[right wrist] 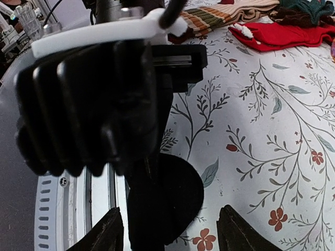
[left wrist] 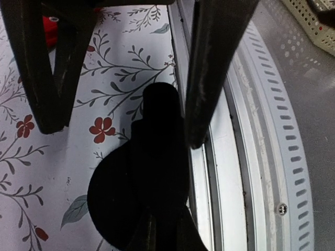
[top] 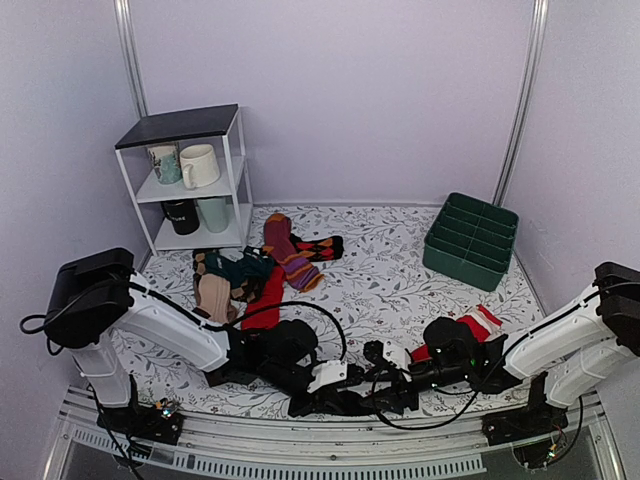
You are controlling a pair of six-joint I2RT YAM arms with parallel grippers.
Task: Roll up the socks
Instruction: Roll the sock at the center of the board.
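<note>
Clamping the socks point(left wrist: 120, 193) at the table's point(right wrist: 261, 130) near edge, the left gripper point(left wrist: 166, 225) has its jaws closed on the dark bundle, which lies just left of the right gripper point(right wrist: 170, 230), open-jawed and holding nothing.

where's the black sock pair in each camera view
Top external: the socks sit low centre, near the table's front edge.
Left wrist: socks are a dark rounded bundle, lower centre.
Right wrist: socks at bottom centre.
Shared landmark: the white perforated rail beside them.
</note>
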